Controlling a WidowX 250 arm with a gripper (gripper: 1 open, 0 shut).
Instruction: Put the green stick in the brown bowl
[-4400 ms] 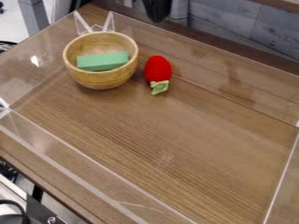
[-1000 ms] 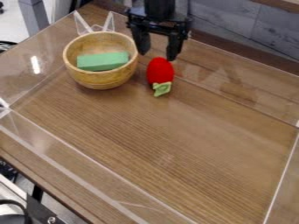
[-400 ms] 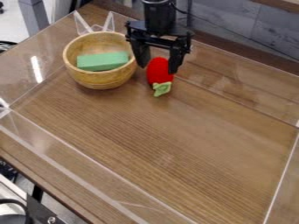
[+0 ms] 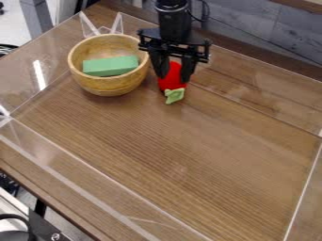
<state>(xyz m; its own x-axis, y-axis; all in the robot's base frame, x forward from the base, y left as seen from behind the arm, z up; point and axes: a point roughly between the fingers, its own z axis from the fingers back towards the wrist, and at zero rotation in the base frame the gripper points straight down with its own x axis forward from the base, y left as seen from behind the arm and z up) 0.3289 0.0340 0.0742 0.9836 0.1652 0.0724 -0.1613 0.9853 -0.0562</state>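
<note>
The green stick (image 4: 111, 66) lies flat inside the brown bowl (image 4: 88, 83) at the back left of the wooden table. My gripper (image 4: 171, 79) points straight down just right of the bowl. Its dark fingers (image 4: 154, 72) stand low on either side of a red strawberry toy (image 4: 171, 73), close to its flanks. The jaws are open, and I cannot see them pressing on the toy. The toy's green leaf (image 4: 175, 94) shows below the fingers.
Clear acrylic walls (image 4: 38, 160) fence the table on all sides, with a low rim along the front left and right. The wooden surface (image 4: 189, 160) spreads toward the front. Dark equipment stands behind the back wall.
My gripper has come down over the red strawberry toy, and its fingers have drawn in closer to the toy's sides. The bowl and green stick have not moved.
</note>
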